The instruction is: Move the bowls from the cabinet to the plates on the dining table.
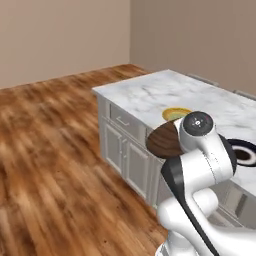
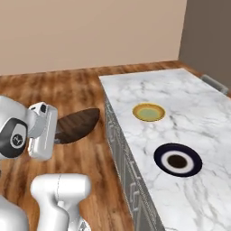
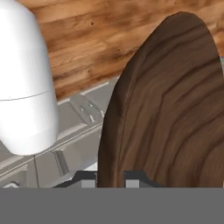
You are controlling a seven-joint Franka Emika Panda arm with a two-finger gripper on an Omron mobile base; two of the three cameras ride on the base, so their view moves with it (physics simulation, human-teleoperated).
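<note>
My gripper [image 3: 111, 177] is shut on the rim of the dark brown wood-grain bowl [image 3: 166, 109], which it holds tilted on edge. This bowl [image 2: 76, 124] hangs over the wooden floor, just left of the dining table [image 2: 149, 85] and short of its near edge. On the marble top lie the yellow plate [image 2: 149, 112], whose centre looks pale green, and the white plate with a dark rim [image 2: 177, 159]. I cannot tell whether the pale green bowl sits on the yellow plate. From the left base view, the brown bowl [image 1: 162, 140] shows beside my wrist, in front of the yellow plate [image 1: 176, 113]. The cabinet is in view.
The table's grey-beige panelled base with drawers [image 1: 122, 145] faces me. Grey chair backs [image 2: 212, 83] stand along the table's far side. Wooden floor [image 1: 55, 165] stretches wide to the left. Beige walls close the room behind.
</note>
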